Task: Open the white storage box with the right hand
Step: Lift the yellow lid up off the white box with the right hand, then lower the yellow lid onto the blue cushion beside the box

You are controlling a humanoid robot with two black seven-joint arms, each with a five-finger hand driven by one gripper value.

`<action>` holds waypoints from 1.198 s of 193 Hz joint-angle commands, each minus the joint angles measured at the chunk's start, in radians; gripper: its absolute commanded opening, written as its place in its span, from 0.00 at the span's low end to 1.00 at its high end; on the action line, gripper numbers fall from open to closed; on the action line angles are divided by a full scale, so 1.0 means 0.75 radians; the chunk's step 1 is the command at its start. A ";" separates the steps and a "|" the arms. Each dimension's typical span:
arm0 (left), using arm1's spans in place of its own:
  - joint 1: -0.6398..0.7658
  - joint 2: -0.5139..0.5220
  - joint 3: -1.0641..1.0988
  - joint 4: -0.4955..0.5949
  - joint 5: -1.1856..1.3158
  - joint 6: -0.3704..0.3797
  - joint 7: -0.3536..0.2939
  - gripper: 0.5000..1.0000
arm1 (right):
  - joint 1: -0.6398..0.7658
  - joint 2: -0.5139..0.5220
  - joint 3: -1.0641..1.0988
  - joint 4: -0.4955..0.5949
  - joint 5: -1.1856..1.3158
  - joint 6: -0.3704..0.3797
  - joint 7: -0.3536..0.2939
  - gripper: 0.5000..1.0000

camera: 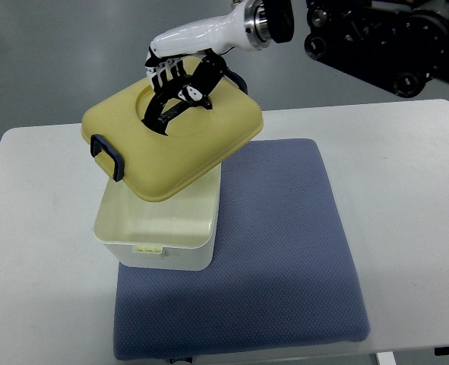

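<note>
A white storage box [163, 228] stands on the left part of a blue-grey mat [285, 251]. Its pale yellow lid [171, 137], with dark blue clips [107, 155] at the sides, hangs lifted and tilted above the box, covering the far part of it. My right hand [180, 85], white shell with black fingers, reaches in from the upper right. Its fingers are curled into the round recess on top of the lid and hold it up. The near part of the box shows open, with a small white latch [148, 248] on its front wall. The left arm does not show.
The mat lies on a white table [42, 251] whose far edge runs along the top of the picture. Dark robot hardware [384, 38] sits beyond the far right corner. The mat's right half and the table on both sides lie bare.
</note>
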 commanded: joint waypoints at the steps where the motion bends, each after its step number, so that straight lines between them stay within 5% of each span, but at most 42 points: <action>1: 0.000 0.000 0.002 -0.002 0.000 0.000 0.000 1.00 | 0.018 -0.105 0.019 0.014 0.000 0.103 0.000 0.00; 105: 0.000 0.000 0.004 -0.006 0.000 0.000 0.000 1.00 | -0.062 -0.591 -0.017 0.088 -0.022 0.103 0.031 0.00; 231: 0.010 0.000 0.002 -0.002 0.000 0.000 0.000 1.00 | -0.375 -0.632 -0.156 0.088 -0.202 0.103 0.031 0.00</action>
